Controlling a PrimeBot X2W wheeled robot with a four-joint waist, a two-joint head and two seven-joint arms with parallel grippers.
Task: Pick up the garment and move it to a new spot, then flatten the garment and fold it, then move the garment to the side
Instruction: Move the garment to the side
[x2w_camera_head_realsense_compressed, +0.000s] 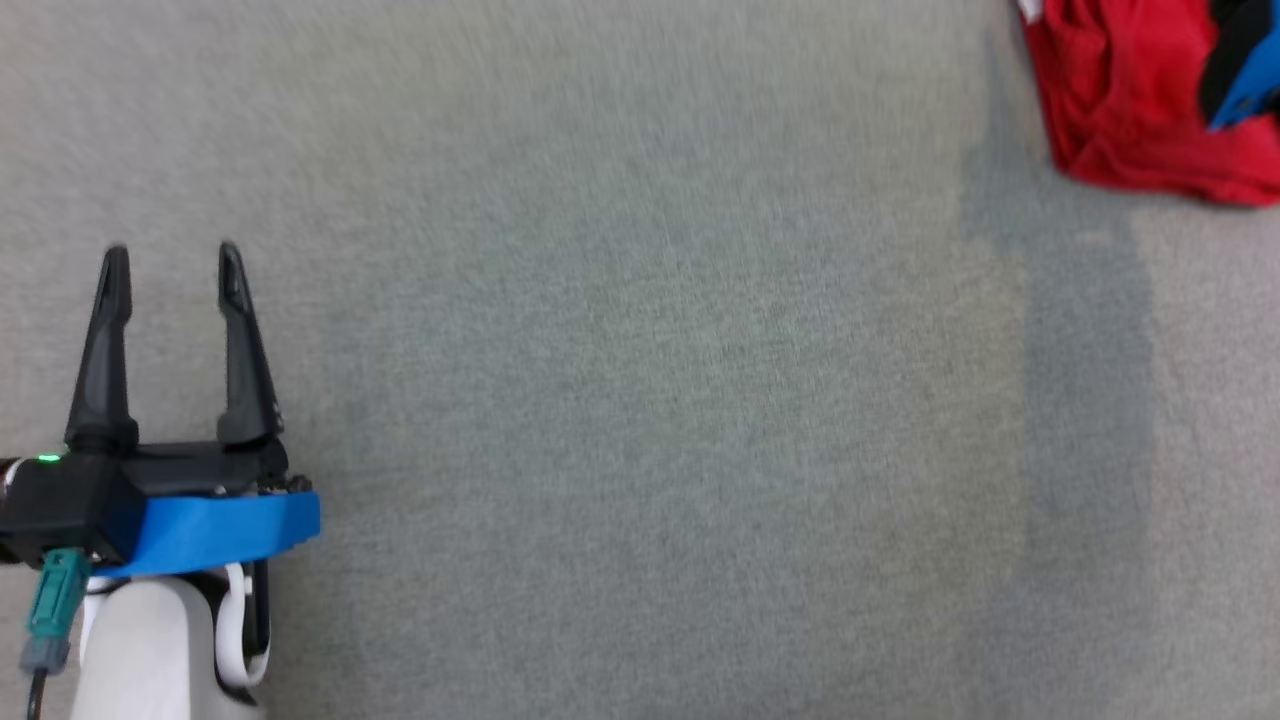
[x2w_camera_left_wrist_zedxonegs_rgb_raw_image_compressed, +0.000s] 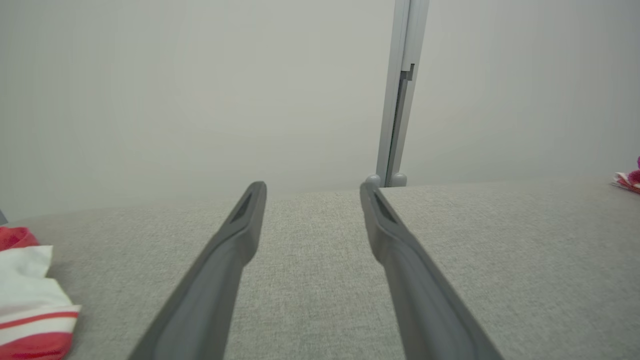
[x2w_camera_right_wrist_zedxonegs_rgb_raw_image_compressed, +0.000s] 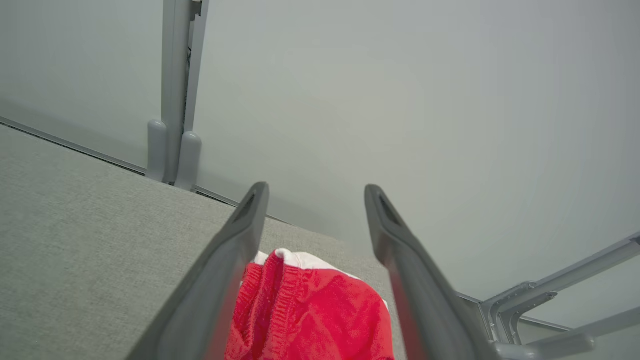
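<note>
The garment (x2w_camera_head_realsense_compressed: 1130, 100) is a crumpled red heap with a white edge, lying on the grey fabric surface at the head view's top right corner. The blue-taped wrist of my right arm (x2w_camera_head_realsense_compressed: 1245, 95) hangs over it. In the right wrist view my right gripper (x2w_camera_right_wrist_zedxonegs_rgb_raw_image_compressed: 315, 192) is open, and the red garment (x2w_camera_right_wrist_zedxonegs_rgb_raw_image_compressed: 310, 310) lies below, between the two spread fingers, with neither finger pinching it. My left gripper (x2w_camera_head_realsense_compressed: 172, 262) is open and holds nothing at the lower left, far from the garment. Its fingers (x2w_camera_left_wrist_zedxonegs_rgb_raw_image_compressed: 312, 187) stand wide apart above bare grey fabric.
A red and white striped cloth (x2w_camera_left_wrist_zedxonegs_rgb_raw_image_compressed: 30, 300) lies at the left edge of the left wrist view. A small red and white bit (x2w_camera_left_wrist_zedxonegs_rgb_raw_image_compressed: 629, 180) shows at that view's right edge. A grey post (x2w_camera_left_wrist_zedxonegs_rgb_raw_image_compressed: 397, 100) and a pale wall stand behind the surface. A metal frame (x2w_camera_right_wrist_zedxonegs_rgb_raw_image_compressed: 550, 310) lies past the edge.
</note>
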